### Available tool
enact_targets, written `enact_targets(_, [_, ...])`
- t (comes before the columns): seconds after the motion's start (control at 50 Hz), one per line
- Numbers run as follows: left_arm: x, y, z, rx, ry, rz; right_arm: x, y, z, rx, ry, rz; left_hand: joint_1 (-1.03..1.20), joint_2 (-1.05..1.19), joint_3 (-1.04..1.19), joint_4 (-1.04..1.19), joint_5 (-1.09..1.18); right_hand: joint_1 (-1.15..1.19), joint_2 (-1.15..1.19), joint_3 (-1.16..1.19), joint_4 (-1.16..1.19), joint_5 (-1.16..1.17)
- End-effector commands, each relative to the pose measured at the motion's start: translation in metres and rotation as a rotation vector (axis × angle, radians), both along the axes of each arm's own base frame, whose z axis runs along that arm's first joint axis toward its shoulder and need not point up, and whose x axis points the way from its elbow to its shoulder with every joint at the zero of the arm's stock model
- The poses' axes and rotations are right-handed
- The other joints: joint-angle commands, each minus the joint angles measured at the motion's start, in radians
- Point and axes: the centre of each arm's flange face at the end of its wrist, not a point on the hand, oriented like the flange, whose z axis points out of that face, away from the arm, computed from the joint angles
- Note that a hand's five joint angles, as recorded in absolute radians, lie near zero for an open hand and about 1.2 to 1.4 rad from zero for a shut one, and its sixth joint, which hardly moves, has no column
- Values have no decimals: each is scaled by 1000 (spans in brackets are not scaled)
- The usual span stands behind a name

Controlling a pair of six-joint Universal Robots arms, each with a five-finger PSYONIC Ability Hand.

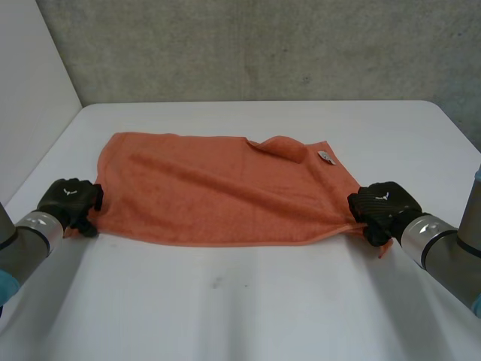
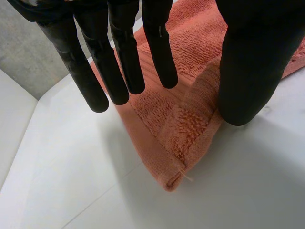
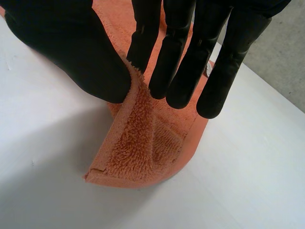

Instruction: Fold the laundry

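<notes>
Left hand [image 1: 69,201] sits at the near left corner of the orange terry-cloth towel [image 1: 218,188], fingers [image 2: 119,62] straight, thumb against the hem, not pinching. Spread on the white counter [image 1: 248,308], the towel looks soft, light and limp, best taken by its corners. Right hand [image 1: 383,207] pinches the near right corner between thumb and fingers.

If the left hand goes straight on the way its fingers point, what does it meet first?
The left hand would probably meet the orange towel near its corner, then the table beneath; depth is unclear.
</notes>
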Motion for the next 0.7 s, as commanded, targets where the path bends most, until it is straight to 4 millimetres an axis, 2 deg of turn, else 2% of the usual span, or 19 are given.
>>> enact_targets(0.02, [0, -3, 0, -7, 0, 0, 0, 0, -3, 7, 6, 4, 180, 181, 181, 179, 202, 420, 219, 209, 203, 225])
enact_targets(0.14, [0, -4, 6, -23, -2, 3, 0, -1, -2, 4, 6, -1, 663, 665, 664, 662, 686, 420, 219, 209, 203, 225])
enact_targets(0.2, [1, -2, 11, -32, -4, 6, -1, -3, -1, -2, 5, -6, 664, 665, 665, 663, 686, 420, 219, 209, 203, 225])
enact_targets(0.22, [0, 3, 25, -58, -7, 12, -1, -3, -1, -2, 5, -6, 664, 665, 665, 663, 686, 420, 219, 209, 203, 225])
enact_targets(0.28, [-1, 14, 38, -80, -9, 8, -2, -6, 6, -25, 7, -13, 664, 665, 665, 663, 686, 420, 219, 209, 203, 225])
enact_targets(0.36, [-4, 40, 67, -129, -16, 6, -3, -6, 33, -86, 6, -20, 664, 665, 665, 663, 686, 420, 219, 209, 203, 225])
enact_targets(0.38, [-5, 52, 81, -153, -20, 10, -3, -4, 40, -93, 6, -20, 664, 665, 665, 663, 686, 420, 219, 209, 203, 225])
enact_targets(0.48, [-2, 88, 110, -168, -55, 22, -13, 9, 65, -61, 60, -20, 664, 665, 665, 663, 686, 420, 219, 209, 203, 225])
enact_targets(0.52, [-2, 97, 114, -155, -70, 20, -22, 16, 76, -46, 99, -26, 664, 665, 665, 663, 686, 420, 219, 209, 203, 225])
enact_targets(0.58, [0, 109, 111, -97, -112, 13, -26, 25, 82, -21, 145, -14, 664, 665, 665, 663, 686, 420, 219, 209, 203, 225])
enact_targets(0.62, [2, 112, 105, -55, -146, 6, -27, 28, 82, -13, 162, -6, 664, 665, 665, 663, 686, 420, 219, 209, 203, 225])
enact_targets(0.66, [2, 113, 103, -46, -153, 2, -28, 39, 76, 30, 252, 51, 664, 665, 665, 663, 686, 420, 219, 209, 203, 225])
enact_targets(0.7, [2, 111, 88, 16, -170, -11, -29, 42, 72, 42, 285, 70, 664, 665, 665, 663, 686, 420, 219, 209, 203, 225])
